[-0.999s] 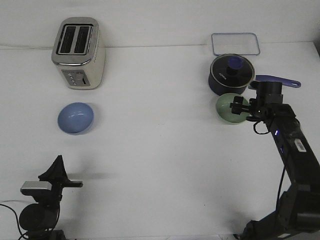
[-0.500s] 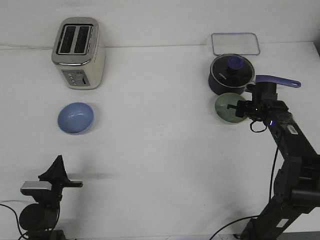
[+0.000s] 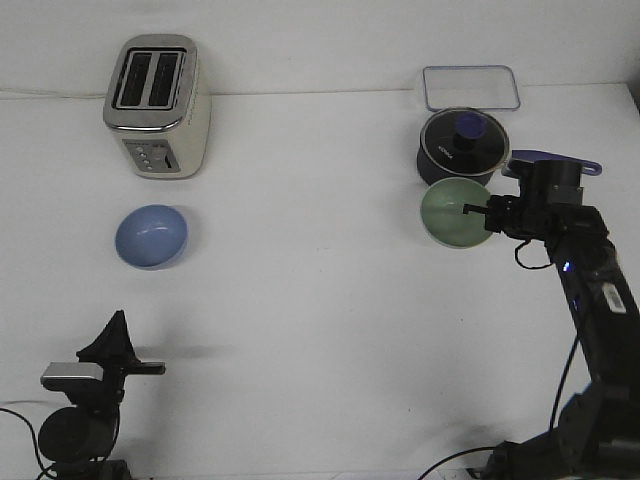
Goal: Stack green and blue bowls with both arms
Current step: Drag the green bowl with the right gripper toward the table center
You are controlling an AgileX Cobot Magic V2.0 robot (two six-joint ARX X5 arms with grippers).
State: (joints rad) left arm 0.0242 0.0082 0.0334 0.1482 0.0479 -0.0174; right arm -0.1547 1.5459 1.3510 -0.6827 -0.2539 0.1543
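Observation:
The pale green bowl point(image 3: 447, 215) is in front of the dark saucepan at the right. My right gripper point(image 3: 479, 211) is shut on its right rim, with one finger point(image 3: 470, 209) inside the bowl. The bowl is tipped so that its opening faces the camera, and it looks raised off the table. The periwinkle blue bowl point(image 3: 151, 236) sits upright on the table at the left, in front of the toaster. My left gripper point(image 3: 116, 335) is low at the near left edge, far from the green bowl. Its fingers meet in a point and it holds nothing.
A dark navy saucepan point(image 3: 459, 148) with lid and purple handle point(image 3: 556, 160) stands just behind the green bowl. A clear lidded container point(image 3: 470, 87) lies at the back right. A silver toaster point(image 3: 157, 105) stands at the back left.
The right gripper has closed on the green bowl's rim and lifted it slightly. The bowl has shifted a little left and tipped its opening toward the camera. The left arm has not moved.

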